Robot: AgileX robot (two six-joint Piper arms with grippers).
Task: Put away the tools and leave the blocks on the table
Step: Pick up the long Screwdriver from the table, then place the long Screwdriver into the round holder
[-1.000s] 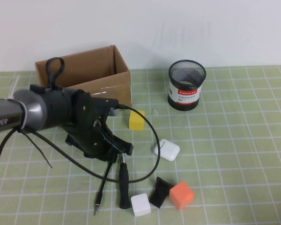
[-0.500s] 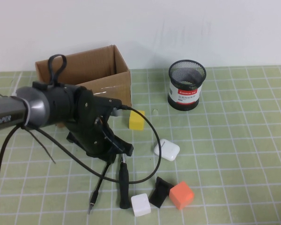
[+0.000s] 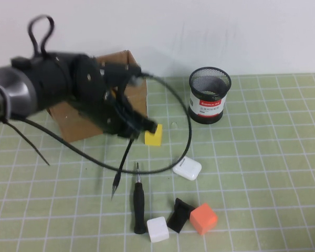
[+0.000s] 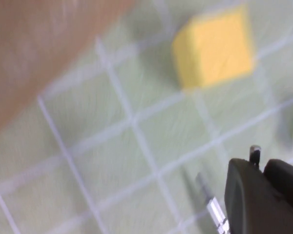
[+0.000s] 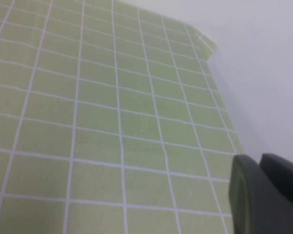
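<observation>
My left gripper (image 3: 132,131) is shut on the thin black pen-like tool (image 3: 122,167), which hangs slanted above the table (image 3: 262,157), just in front of the cardboard box (image 3: 140,96). In the left wrist view the gripper (image 4: 261,163) has its fingers closed round a dark stub of the pen. The yellow block (image 3: 154,135) sits right beside the gripper and also shows in the left wrist view (image 4: 214,48). The black-handled screwdriver (image 3: 139,202) lies on the table. The white block (image 3: 158,229) and orange block (image 3: 203,218) sit at the front. The scissors are out of view. My right gripper (image 5: 261,161) is shut, empty over bare table.
A black mesh cup (image 3: 209,94) stands at the back right. A white earbud case (image 3: 187,168) lies mid-table. A small black wedge (image 3: 179,214) sits between the white and orange blocks. A black cable loops from the left arm above the table.
My left arm has risen and moved back toward the box, lifting the pen tool off the table. The screwdriver and blocks have not moved.
</observation>
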